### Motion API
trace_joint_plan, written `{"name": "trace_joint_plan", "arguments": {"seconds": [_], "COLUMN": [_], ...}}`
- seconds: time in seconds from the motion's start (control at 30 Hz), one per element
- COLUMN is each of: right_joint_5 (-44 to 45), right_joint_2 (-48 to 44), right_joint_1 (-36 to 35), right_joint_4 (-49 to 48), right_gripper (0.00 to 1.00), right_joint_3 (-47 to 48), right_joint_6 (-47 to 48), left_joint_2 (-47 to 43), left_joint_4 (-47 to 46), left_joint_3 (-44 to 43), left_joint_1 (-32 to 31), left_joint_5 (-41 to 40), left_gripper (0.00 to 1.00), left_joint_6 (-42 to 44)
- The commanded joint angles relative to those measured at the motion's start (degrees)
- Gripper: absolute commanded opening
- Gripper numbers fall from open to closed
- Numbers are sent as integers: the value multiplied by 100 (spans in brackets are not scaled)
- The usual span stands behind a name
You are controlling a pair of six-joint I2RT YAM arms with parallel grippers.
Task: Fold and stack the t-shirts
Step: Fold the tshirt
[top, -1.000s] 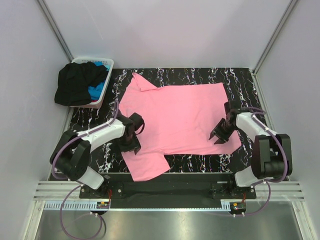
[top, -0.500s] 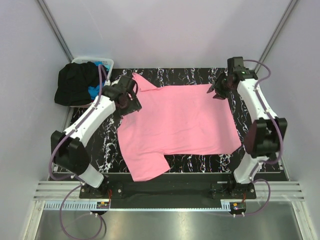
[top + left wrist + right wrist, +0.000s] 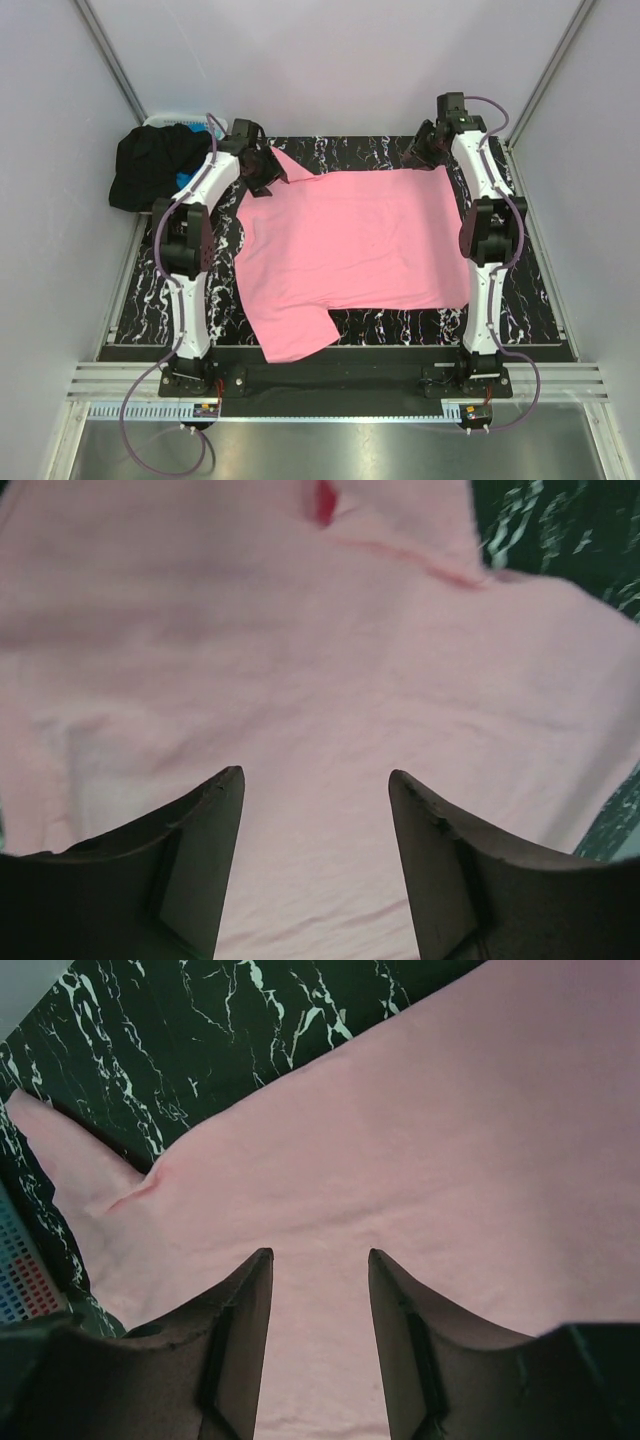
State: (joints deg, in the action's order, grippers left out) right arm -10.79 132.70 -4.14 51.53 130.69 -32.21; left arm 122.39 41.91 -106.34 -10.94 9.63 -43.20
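The pink shirt [image 3: 350,245] lies spread flat on the middle of the table [image 3: 535,290]. Its collar end is to the left and its hem to the right. One sleeve points to the far left corner. The other lies at the near left, reaching close to the table's near edge. The cloth is mostly smooth, with soft creases.

The black shirt [image 3: 150,170] is bunched in a heap off the table's far left corner. A bit of the blue shirt [image 3: 185,182] peeks out at its right side.

The left gripper [image 3: 268,168] is stretched out to the far left, over the shirt's far sleeve and shoulder. In its wrist view the fingers [image 3: 205,850] stand apart with nothing between them. Pink cloth [image 3: 300,660] fills the view below them; whether the tips touch it cannot be told.

The right gripper [image 3: 420,155] is at the far right, at the shirt's far hem corner. Its fingers [image 3: 240,1330] are also apart and hold nothing. Pink cloth [image 3: 450,1160] lies beneath them, with marbled tabletop beyond its edge. At the left edge of that view, the basket [image 3: 22,1260] shows a strip of slotted wall.
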Motion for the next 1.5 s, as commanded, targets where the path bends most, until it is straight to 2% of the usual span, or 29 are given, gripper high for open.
{"name": "trace_joint_plan", "arguments": {"seconds": [0.0,0.13,0.17,0.2,0.33,0.47,0.5,0.53,0.57,0.67,0.77,0.9,1.0,1.27,1.47], "right_joint_5": [-405,-477,-477,-451,-477,-582,-626,-644,-653,-697,-785,-916,-943,-1004,-1005], "right_joint_2": [326,502,528,546,581,625,625,642,660,704,695,669,678,783,775], "right_joint_1": [-16,-16,-16,-16,-16,-8,-16,-16,-16,-16,-16,-16,-16,-16,-16], "right_joint_4": [103,86,42,42,-37,-152,-160,-169,-178,-187,-222,-257,-275,-292,-301], "right_gripper": [50,50,50,50,50,50,50,50,50,50,50,50,50,50,50], "right_joint_3": [579,791,817,817,826,800,791,782,782,782,721,624,606,615,624], "right_joint_6": [109,171,197,215,285,346,347,338,338,303,285,241,224,153,118], "left_joint_2": [520,1092,1164,1208,1340,1515,1568,1647,1744,2192,2482,2702,2755,2544,2728], "left_joint_4": [-586,-1096,-1245,-1656,-2651,-3259,-3477,-3557,-3593,-3637,-3988,-4393,-4279,-3927,-4164], "left_joint_3": [-921,-1590,-1617,-1600,-1363,-1485,-1529,-1651,-1766,-2214,-2233,-2276,-2356,-2329,-2443], "left_joint_1": [179,347,373,434,549,558,567,575,584,646,698,707,707,681,681], "left_joint_5": [645,777,821,865,839,585,575,549,523,505,383,145,-39,-874,-937], "left_gripper": [63,52,42,38,32,44,49,61,66,72,77,79,79,77,72], "left_joint_6": [145,-21,-83,-144,-443,-365,-338,-364,-399,-628,-979,-1269,-1252,-549,-531]}}
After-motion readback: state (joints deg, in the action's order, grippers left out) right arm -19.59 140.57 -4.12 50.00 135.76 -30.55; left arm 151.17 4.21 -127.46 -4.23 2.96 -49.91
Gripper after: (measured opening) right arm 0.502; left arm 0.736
